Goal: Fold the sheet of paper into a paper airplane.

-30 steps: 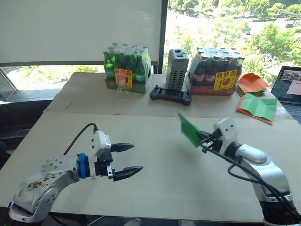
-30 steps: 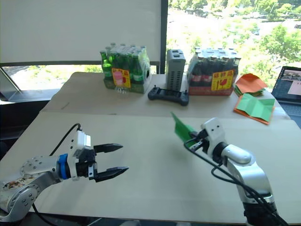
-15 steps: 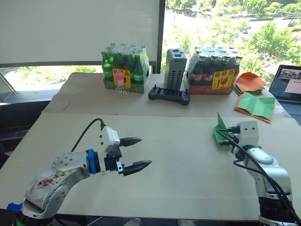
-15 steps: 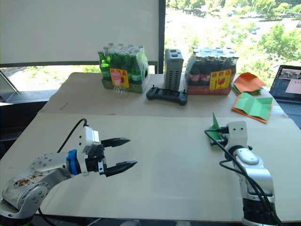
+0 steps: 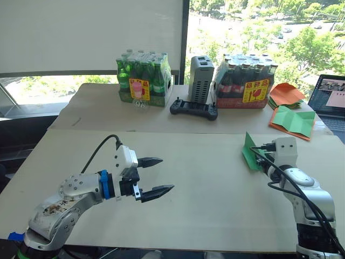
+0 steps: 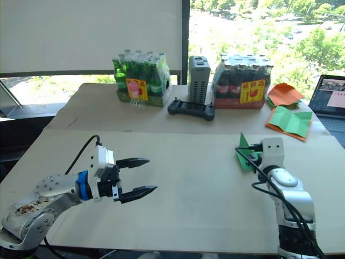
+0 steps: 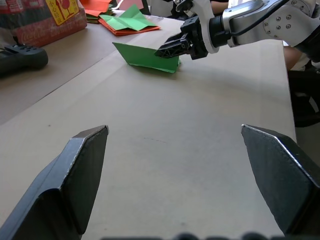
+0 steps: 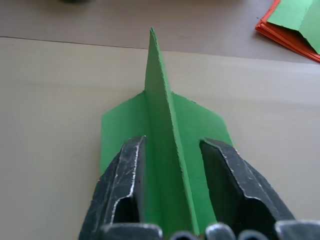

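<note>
The right tool [image 5: 261,159], a pair of black fingers, was opening on the bright green folded paper airplane [image 5: 250,152], loosening around its central keel from behind. From the right wrist, the upright fold stood between the two fingers [image 8: 122,187], with a flap spreading out flat on either side and the pointed nose directed straight away from the tool. The airplane's long axis therefore ran in line with the right tool. From the left wrist, the airplane's lower edge appeared to be at or just above the pale wooden counter [image 5: 205,183]; contact could not be confirmed.

The left tool [image 5: 153,176] was released, its two black fingers spread wide, holding and touching nothing. It hovered above the counter, well apart from the airplane, which lay ahead of it with its side turned towards it.

The right arm was the nearer one, already letting go. Judgement: folding appeared largely complete, the paper showing a dart form with raised centre and wings.

Beyond the airplane, further back on the counter, lay a flat green creased sheet on orange papers [image 5: 294,121], not involved.
</note>
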